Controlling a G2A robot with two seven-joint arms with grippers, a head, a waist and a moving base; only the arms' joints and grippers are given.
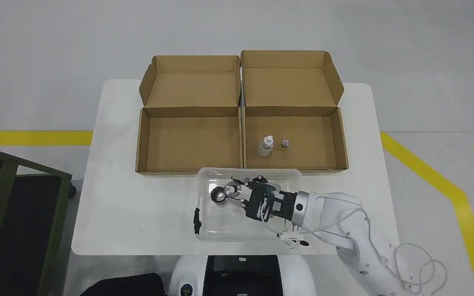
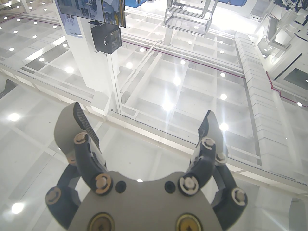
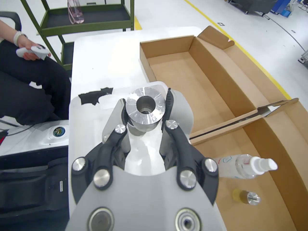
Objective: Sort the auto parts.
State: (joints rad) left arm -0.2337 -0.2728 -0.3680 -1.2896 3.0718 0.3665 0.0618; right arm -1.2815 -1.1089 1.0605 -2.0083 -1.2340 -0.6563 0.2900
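My right gripper (image 3: 145,105) is shut on a silver metal ring part (image 3: 145,108), held over the clear plastic bin (image 1: 215,226) at the table's front; the same gripper (image 1: 231,191) and ring (image 1: 220,195) appear in the top view. Two open cardboard boxes sit behind the bin: the left box (image 1: 189,144) has nothing in it, the right box (image 1: 296,142) holds a small white spray bottle (image 1: 266,146) and a small capped part (image 1: 285,141). The bottle (image 3: 243,167) and part (image 3: 246,197) also lie beside my right wrist. My left gripper (image 2: 144,121) is open, pointing up at the ceiling.
Black tape (image 1: 197,220) marks the bin's left end. A green shelf cart (image 1: 29,214) stands left of the white table (image 1: 118,185). A seated person's hand holds a controller (image 3: 33,52) beyond the table's edge.
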